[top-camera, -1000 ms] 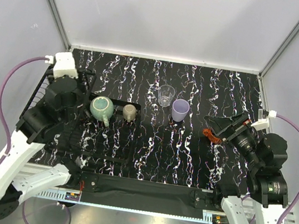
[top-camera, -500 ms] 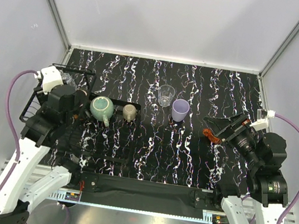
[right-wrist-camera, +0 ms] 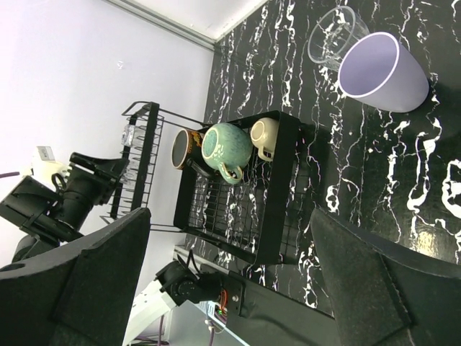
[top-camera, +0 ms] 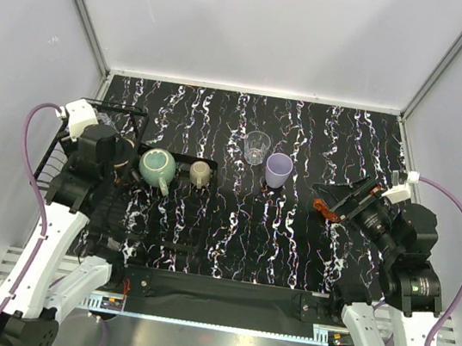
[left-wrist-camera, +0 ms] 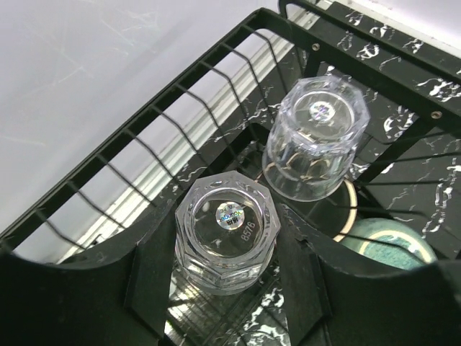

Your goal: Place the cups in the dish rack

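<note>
My left gripper is clamped on a clear glass, turned bottom up, inside the raised basket end of the dish rack. A second glass, also bottom up, stands just beside it, further along the same basket.

In the last second my left arm has come down over the basket, and it is still moving. The jaws have not changed their width during this move, so I judge that the glass travelled with me and is not yet released. I cannot tell if its rim already rests on the wires.

My right gripper stands wide apart and holds nothing, well to the right of the rack; it has hardly moved.

On the flat part of the rack lie the teal mug, the olive-beige mug and the dark mug. The lavender cup and another clear glass stand outside the rack, beyond its right edge, so these two and the orange mug by my right gripper remain to load.
</note>
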Robot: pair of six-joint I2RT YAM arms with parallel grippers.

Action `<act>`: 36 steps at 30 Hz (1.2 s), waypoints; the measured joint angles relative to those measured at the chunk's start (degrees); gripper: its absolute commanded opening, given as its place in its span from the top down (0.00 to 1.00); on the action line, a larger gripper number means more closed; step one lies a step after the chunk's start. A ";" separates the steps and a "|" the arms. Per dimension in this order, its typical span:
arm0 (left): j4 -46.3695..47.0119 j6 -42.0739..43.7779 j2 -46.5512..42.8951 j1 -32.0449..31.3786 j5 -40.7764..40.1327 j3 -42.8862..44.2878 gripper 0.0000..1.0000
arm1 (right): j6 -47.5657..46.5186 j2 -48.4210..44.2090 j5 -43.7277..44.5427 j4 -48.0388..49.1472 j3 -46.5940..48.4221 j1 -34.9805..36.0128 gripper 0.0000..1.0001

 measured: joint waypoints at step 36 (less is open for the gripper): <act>-2.71 -6.99 -3.32 3.13 15.63 5.73 0.01 | -8.96 27.43 30.29 -18.75 8.15 0.00 0.00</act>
